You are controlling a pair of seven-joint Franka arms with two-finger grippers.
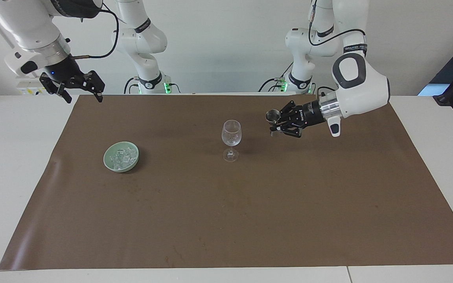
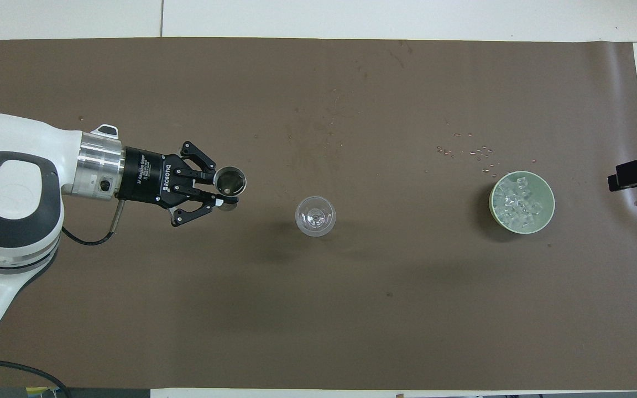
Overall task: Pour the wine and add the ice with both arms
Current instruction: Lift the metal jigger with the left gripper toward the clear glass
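Here, the heap of small clear ice cubes [image 1: 122, 157] is held in a pale green bowl [image 2: 546, 194] toward the right arm's end of the desk. A clear stemmed glass [image 1: 231, 135] stands mid-mat. A small metal jigger [image 2: 229, 181] is clamped in the left tool [image 2: 220, 194], raised beside the glass. The right tool [image 1: 81, 91], jaws apart, waits over the mat's short edge.

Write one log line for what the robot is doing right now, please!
left gripper: shut on metal measuring cup, over mat beside wine glass | right gripper: open, waiting | ice: in green bowl

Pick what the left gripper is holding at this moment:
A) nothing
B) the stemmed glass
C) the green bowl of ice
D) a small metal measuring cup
D: the left gripper is shut on a small metal measuring cup, carried in the air beside the stemmed glass.
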